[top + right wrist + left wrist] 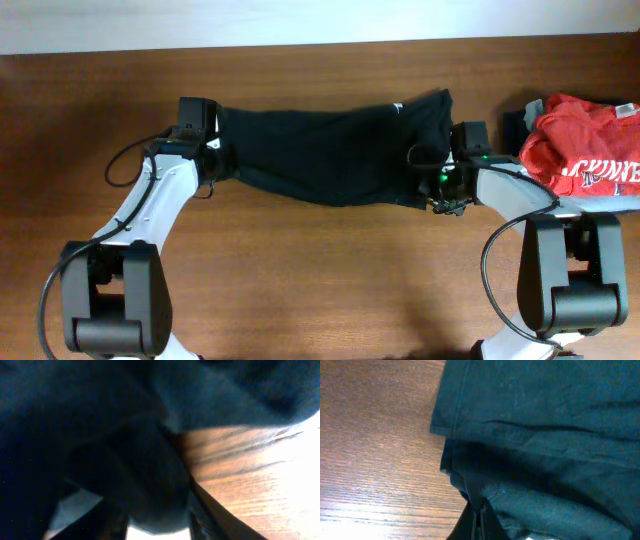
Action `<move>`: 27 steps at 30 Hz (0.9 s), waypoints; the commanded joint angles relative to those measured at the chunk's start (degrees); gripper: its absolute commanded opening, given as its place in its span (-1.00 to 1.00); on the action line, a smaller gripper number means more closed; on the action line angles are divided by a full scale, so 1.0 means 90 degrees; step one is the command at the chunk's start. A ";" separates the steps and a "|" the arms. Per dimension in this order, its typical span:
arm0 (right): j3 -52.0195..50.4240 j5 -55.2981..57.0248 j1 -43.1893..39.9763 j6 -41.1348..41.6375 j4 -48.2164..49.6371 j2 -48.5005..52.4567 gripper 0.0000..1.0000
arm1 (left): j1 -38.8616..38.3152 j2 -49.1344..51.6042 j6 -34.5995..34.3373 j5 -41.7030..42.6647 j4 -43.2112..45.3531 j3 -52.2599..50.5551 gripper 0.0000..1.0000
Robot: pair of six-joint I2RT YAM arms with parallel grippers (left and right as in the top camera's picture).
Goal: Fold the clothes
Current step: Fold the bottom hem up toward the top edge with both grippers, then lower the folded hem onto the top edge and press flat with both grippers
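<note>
At the upper centre of the wooden table [320, 280], one black T-shirt [330, 150] is lying stretched sideways between two grippers. At its left end, the left gripper [480, 519] is pinching the cloth's edge, fingers pressed together. At its right end, the right gripper [156, 522] is closing on a wad of fabric. One red shirt [585, 150] is sitting crumpled at the frame's right edge.

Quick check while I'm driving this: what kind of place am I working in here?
Likely a robot test bench for laundry folding, not a home: a plain wooden table, the black T-shirt stretched between the left arm and right arm, and a red shirt waiting at the right.
</note>
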 commanded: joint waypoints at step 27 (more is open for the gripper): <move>-0.0168 0.0153 -0.0180 -0.0318 -0.2397 -0.2365 -0.92 | -0.0022 -0.1542 0.0153 -0.0498 -0.0964 0.0075 -0.99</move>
